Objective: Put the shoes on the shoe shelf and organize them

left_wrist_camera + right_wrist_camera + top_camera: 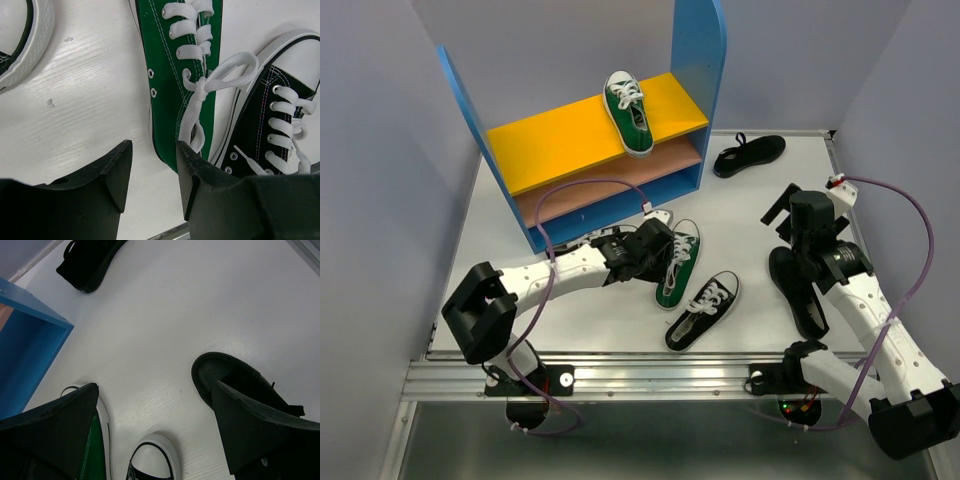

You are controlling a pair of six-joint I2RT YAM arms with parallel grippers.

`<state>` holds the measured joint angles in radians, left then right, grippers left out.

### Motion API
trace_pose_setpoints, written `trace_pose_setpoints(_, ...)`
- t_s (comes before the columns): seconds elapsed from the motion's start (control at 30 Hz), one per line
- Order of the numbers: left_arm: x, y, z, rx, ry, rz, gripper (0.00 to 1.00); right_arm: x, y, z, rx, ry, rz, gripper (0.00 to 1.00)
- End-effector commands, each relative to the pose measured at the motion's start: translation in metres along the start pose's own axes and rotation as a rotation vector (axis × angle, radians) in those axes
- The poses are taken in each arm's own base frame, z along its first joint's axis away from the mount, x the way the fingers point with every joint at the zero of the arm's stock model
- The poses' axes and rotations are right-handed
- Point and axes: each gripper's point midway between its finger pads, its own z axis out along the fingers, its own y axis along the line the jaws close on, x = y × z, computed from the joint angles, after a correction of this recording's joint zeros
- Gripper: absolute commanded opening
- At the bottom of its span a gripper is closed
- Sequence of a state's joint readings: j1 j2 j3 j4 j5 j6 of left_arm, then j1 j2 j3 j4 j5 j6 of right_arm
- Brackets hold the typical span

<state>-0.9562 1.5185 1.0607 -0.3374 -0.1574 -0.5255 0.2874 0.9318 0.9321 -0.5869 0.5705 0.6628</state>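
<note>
Standing at the far left of the white table (745,235), the shoe shelf (708,60) turns its open front toward the arms, with a yellow-orange upper board (555,142) over a pinkish-brown lower board (595,190) between blue side panels. One green sneaker, the shelved sneaker (628,112), lies on the upper board near its right end, with its heel toward the arms. Just in front of the shelf the left gripper (155,145) reaches low over the table at the heel of a second green shoe, the loose green sneaker (677,265). Its jaws stand partly apart astride the shoe's side wall, one finger (107,187) over bare table and the other over the shoe's opening; whether either pad touches the canvas I cannot tell. In the left wrist view a white sole edge (27,42) curves in at the upper left, probably another sneaker. Right of the loose green sneaker and just beside it lies a black sneaker (703,312) with white laces. Further right, near the shelf's right panel, an all-black shoe, the far black shoe (750,153), rests on the table. The right gripper (155,387) hovers with its jaws spread wide, gripping nothing, its right finger above another all-black shoe, the near black shoe (235,377).
</note>
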Motion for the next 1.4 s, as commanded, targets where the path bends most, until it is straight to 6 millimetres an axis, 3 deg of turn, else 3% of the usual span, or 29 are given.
trace_pose_setpoints(0.0,0.003,-0.01,-0.001,0.041,0.001,0.003,0.51,-0.006,0.003,0.001,-0.011,-0.024,0.022,1.0)
trace_pose_setpoints(0.17,0.001,-0.027,-0.002,0.126,-0.001,0.009,0.51,-0.005,0.004,0.001,-0.015,-0.019,0.018,1.0)
trace_pose_setpoints(0.57,0.019,-0.016,0.027,0.061,0.056,0.018,0.5,-0.005,0.003,0.001,-0.013,-0.023,0.021,1.0)
trace_pose_setpoints(0.77,0.017,-0.013,0.044,0.0,0.06,0.01,0.38,-0.005,0.003,0.0,-0.011,-0.024,0.022,1.0)
trace_pose_setpoints(0.93,0.021,-0.013,0.058,-0.023,0.079,0.011,0.36,-0.007,0.001,-0.001,-0.01,-0.032,0.018,1.0)
trace_pose_setpoints(0.97,0.019,-0.014,0.058,-0.021,0.077,0.012,0.29,-0.008,0.001,-0.001,-0.009,-0.033,0.017,1.0)
trace_pose_setpoints(1.03,0.011,-0.016,0.052,-0.018,0.059,0.009,0.06,-0.008,0.001,-0.001,-0.008,-0.035,0.017,1.0)
trace_pose_setpoints(1.07,0.003,-0.015,0.047,-0.033,0.043,0.004,0.0,-0.008,0.001,-0.002,-0.009,-0.036,0.017,1.0)
trace_pose_setpoints(1.1,0.002,-0.013,0.042,-0.044,0.04,0.006,0.0,-0.008,0.001,-0.002,-0.008,-0.037,0.015,1.0)
trace_pose_setpoints(1.13,-0.015,-0.018,0.029,-0.033,-0.006,-0.003,0.0,-0.009,0.001,-0.002,-0.009,-0.038,0.016,1.0)
trace_pose_setpoints(1.23,-0.042,-0.025,0.0,-0.012,-0.063,-0.015,0.0,-0.009,0.0,-0.001,-0.005,-0.041,0.015,1.0)
trace_pose_setpoints(1.27,-0.059,-0.028,-0.024,0.006,-0.108,-0.027,0.0,-0.008,0.0,-0.001,-0.004,-0.037,0.018,1.0)
trace_pose_setpoints(1.37,-0.083,-0.037,-0.05,0.035,-0.154,-0.039,0.0,-0.007,0.002,0.001,-0.004,-0.032,0.023,1.0)
